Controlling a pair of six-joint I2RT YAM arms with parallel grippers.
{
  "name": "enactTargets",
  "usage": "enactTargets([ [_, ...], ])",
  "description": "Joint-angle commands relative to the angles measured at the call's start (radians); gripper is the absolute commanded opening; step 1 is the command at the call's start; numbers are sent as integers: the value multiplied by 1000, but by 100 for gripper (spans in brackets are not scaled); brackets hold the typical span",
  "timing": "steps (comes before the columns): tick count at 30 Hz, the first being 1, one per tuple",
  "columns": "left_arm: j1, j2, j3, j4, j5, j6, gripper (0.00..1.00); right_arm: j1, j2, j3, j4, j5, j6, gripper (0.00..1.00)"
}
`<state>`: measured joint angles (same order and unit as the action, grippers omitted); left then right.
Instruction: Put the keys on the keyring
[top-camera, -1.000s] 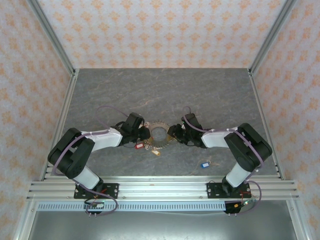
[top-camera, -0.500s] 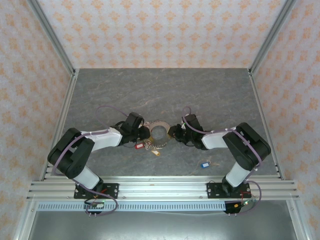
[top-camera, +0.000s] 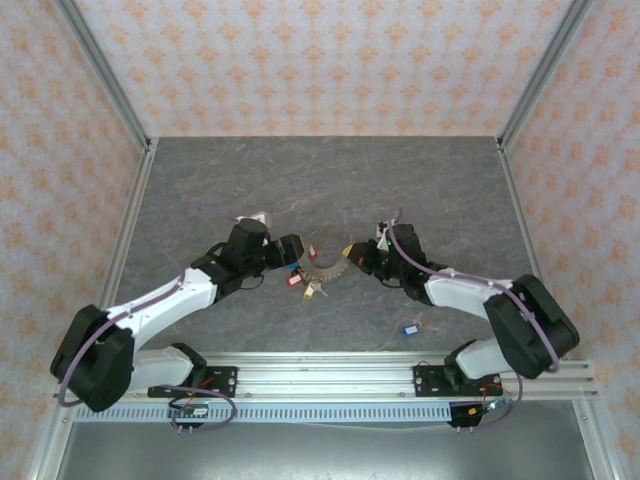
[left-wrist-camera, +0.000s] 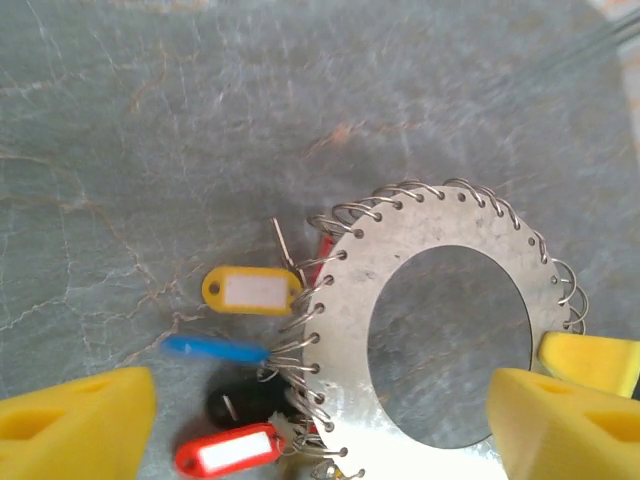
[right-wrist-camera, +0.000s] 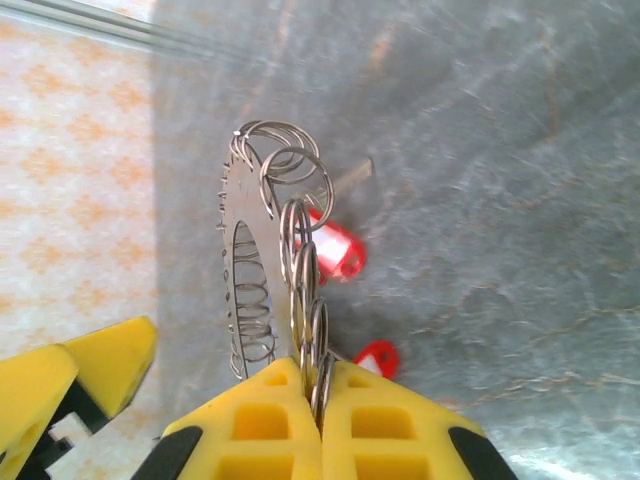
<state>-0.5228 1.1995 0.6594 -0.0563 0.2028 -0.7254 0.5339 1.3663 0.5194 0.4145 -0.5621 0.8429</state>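
Over the table (top-camera: 300, 170), right pincer (right-wrist-camera: 318, 380) clamps the keyring (left-wrist-camera: 345, 290); left pincer (left-wrist-camera: 320, 410) gapes beside white-labelled keys (left-wrist-camera: 250, 290).

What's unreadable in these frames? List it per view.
Top view: the keys hanging on the keyring are too small to count; the loose blue key is a speck.
Left wrist view: the keyring's lower rim is cut off by the bottom edge; the blue tag is blurred; the dark blob above the red tag is unidentifiable.
Right wrist view: the shut right gripper hides part of the keyring it pinches.
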Motion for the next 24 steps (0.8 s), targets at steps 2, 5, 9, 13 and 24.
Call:
enactTargets([
  [2, 16, -84, 26, -56, 58, 47, 97, -20, -139, 52, 9, -118, 3, 0],
  [5, 43, -115, 39, -11, 177, 42, 97, -26, -176, 109, -80, -166, -45, 0],
  [9, 82, -128, 79, -10, 286, 42, 90, -28, -177, 167, -146, -221, -85, 0],
  [13, 118, -106, 87, 12, 355, 13, 75, -28, -166, 195, -136, -234, -62, 0],
  [24, 124, -99, 44, 107, 435, -70, 55, -28, -136, 200, -82, -245, -32, 0],
])
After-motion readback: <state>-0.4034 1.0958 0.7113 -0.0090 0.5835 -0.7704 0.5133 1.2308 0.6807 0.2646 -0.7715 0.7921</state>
